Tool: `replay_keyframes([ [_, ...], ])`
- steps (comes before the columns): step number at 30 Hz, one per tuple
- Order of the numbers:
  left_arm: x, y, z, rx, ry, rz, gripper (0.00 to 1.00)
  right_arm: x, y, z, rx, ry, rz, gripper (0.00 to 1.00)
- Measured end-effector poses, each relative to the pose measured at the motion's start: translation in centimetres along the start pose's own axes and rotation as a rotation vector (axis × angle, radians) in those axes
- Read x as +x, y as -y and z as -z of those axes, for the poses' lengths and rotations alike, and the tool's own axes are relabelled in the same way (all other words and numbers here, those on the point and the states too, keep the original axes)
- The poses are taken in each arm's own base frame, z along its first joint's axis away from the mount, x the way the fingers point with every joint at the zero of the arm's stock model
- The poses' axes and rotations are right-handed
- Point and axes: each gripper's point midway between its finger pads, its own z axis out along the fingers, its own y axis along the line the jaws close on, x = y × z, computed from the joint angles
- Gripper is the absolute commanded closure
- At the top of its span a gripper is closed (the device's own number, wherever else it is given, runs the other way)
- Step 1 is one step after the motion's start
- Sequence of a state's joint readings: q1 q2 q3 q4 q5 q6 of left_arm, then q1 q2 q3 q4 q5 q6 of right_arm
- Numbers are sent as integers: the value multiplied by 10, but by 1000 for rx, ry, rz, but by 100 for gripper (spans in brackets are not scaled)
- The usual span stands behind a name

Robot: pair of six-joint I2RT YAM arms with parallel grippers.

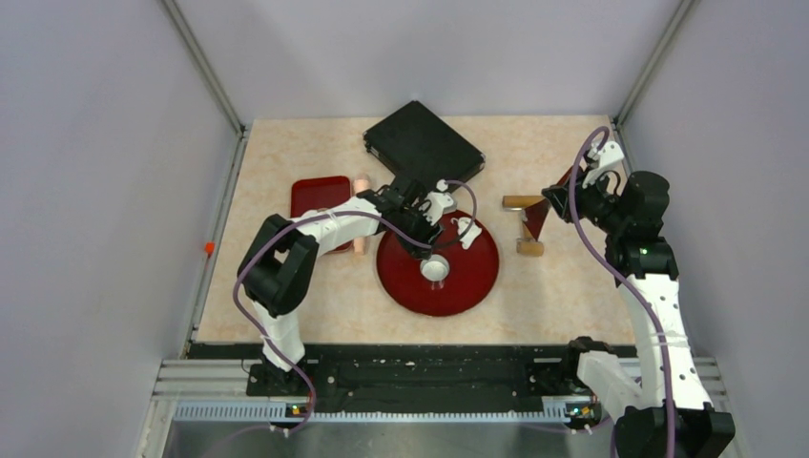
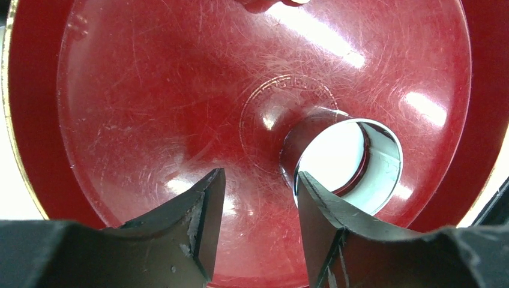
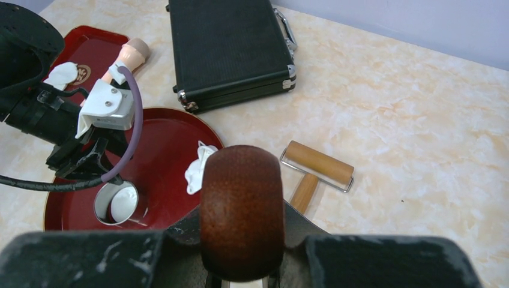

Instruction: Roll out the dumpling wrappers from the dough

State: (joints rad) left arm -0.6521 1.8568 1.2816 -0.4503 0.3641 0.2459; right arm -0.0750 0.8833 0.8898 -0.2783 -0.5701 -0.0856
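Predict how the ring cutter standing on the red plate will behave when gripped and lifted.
The ring cutter is probably stiff: its thin wall keeps a clean round shape. Its glossy wall on the shiny round red plate suggests it may slide if nudged off-centre. The white dough disc inside might stick and lift with it.

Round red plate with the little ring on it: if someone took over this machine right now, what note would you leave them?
The left gripper is open over the round red plate, one finger right at the ring cutter, not gripping it.
The right gripper is shut on a dark brown wooden cylinder, off to the side.
A dough disc lies inside the ring cutter. A dough scrap sits on the plate, and a white piece on the rectangular red tray.
Done: one disc looks cut.
Left: lift the ring, move the disc, probably reroll the scrap.
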Motion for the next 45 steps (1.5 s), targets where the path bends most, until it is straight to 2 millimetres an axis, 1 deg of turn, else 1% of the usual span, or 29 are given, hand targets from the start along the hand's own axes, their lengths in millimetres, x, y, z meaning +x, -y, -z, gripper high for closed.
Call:
replay_keyframes([
  [10, 7, 6, -3, 25, -25, 2, 48, 0, 0, 0, 0, 0, 0, 100],
  [11, 7, 7, -4, 28, -27, 1, 51, 0, 0, 0, 0, 0, 0, 100],
  [13, 9, 8, -6, 35, -33, 0, 60, 0, 0, 0, 0, 0, 0, 100],
  [14, 10, 8, -7, 37, -39, 0, 66, 0, 0, 0, 0, 0, 0, 100],
  [15, 11, 8, -7, 39, -40, 0, 75, 0, 0, 0, 0, 0, 0, 100],
  [17, 11, 10, -8, 46, -40, -1, 96, 0, 0, 0, 0, 0, 0, 100],
  [18, 11, 10, -8, 51, -41, -5, 100, 0, 0, 0, 0, 0, 0, 100],
  [25, 6, 12, -5, 60, -39, 3, 100, 0, 0, 0, 1, 0, 0, 100],
  [28, -8, 11, 1, 59, -12, 9, 100, 0, 1, 0, 4, 0, 0, 100],
  [30, -24, 7, 10, 47, 27, 14, 100, 0, 2, 0, 9, -1, 0, 100],
  [33, -50, -12, 36, -33, 108, 31, 100, 0, 2, 0, 14, -1, 0, 100],
  [35, -68, -35, 59, -133, 175, 42, 100, 1, 3, 0, 17, -2, 0, 100],
  [36, -74, -45, 68, -177, 199, 48, 100, 0, 3, 0, 18, -2, -1, 100],
  [37, -79, -61, 79, -237, 224, 60, 100, 0, 3, 0, 18, -2, 0, 100],
  [38, -81, -73, 86, -279, 236, 72, 100, 0, 3, 0, 18, -2, -1, 100],
  [39, -82, -89, 94, -330, 246, 90, 100, 0, 3, 0, 17, -1, 0, 100],
  [41, -72, -120, 102, -415, 237, 138, 100, 1, 2, -1, 10, 3, -1, 100],
  [43, -57, -147, 103, -485, 205, 186, 100, 5, -1, -2, -7, 2, -13, 100],
  [45, -36, -173, 97, -544, 154, 236, 100, 10, -5, -3, -28, -3, -31, 100],
])
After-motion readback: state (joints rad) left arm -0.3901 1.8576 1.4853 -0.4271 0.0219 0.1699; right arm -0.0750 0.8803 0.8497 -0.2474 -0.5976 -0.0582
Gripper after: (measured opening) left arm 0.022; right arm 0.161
